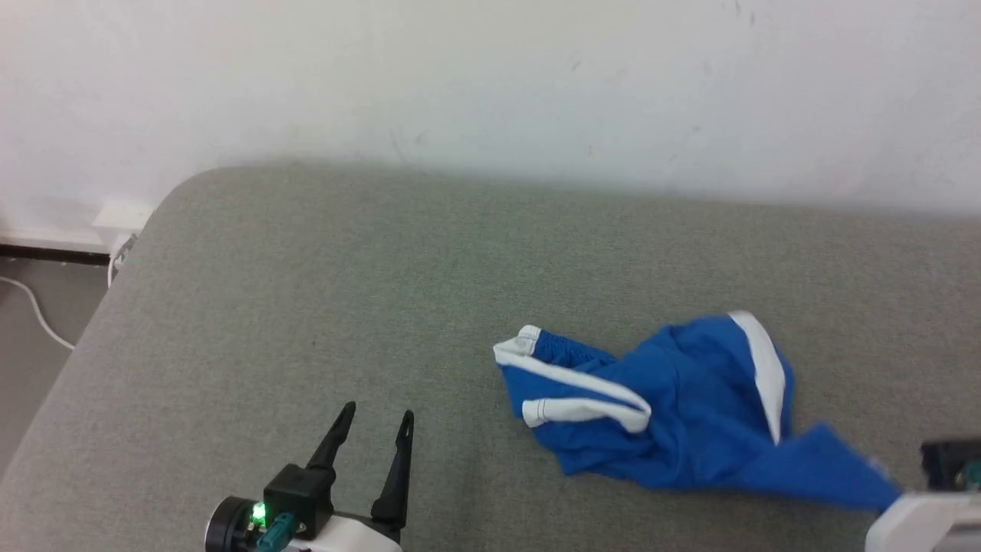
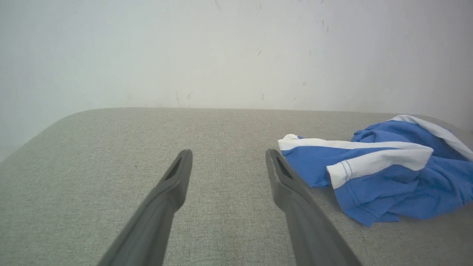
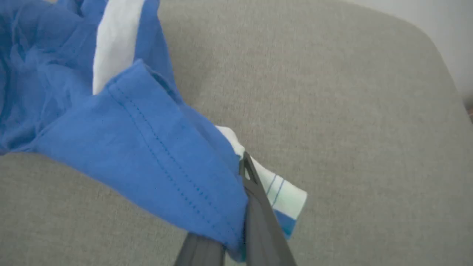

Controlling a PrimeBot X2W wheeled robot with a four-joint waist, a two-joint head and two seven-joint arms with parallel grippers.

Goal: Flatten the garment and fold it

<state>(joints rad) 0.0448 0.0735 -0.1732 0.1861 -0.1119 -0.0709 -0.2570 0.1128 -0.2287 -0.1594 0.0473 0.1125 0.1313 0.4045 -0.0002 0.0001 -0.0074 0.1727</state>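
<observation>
Your R gripper [image 3: 245, 166] is pinched on a hem corner of the garment [image 1: 674, 414], crumpled at 4 o'clock on the grey pad [image 1: 306, 291], prob to drag it flat; L gripper [image 1: 378, 414] hovers at 7 o'clock, fingers apart, empty, free for 2nd corner

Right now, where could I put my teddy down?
The left half of the grey pad is bare, from the wall to the open left jaws. The right front is crowded: blue shorts, pinched in the right jaws.

Bright blue, white-striped garment [image 1: 690, 429]
</observation>
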